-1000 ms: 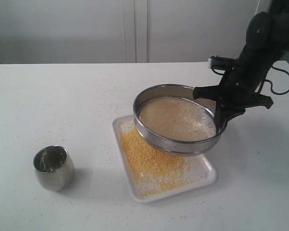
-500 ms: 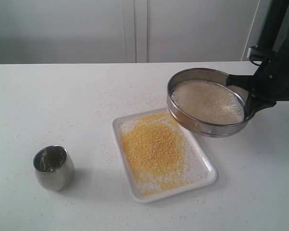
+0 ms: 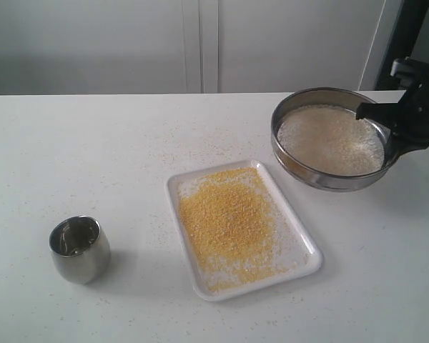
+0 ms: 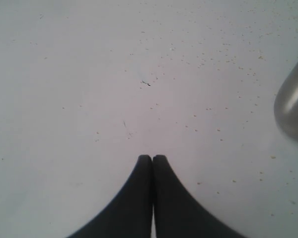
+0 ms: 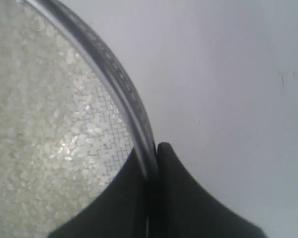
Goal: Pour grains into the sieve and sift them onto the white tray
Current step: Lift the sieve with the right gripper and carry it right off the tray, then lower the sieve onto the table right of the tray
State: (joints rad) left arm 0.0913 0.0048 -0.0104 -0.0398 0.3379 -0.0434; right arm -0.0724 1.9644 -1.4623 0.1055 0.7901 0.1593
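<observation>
Small steel cup (image 3: 79, 249) stands upright on white table (image 3: 71, 143), at about 8 o'clock in exterior view. Rounded shiny wall, mouth open upward, inside reflective, contents unclear. It stands alone, well apart from anything else. Left wrist view catches only part of its side, cut by frame edge. Same view shows a tiny dark mark (image 4: 147, 83) on the tabletop. Behind the table, at 12 o'clock, pale grey wall (image 3: 93, 43) with vertical panel seams (image 3: 209, 43).
</observation>
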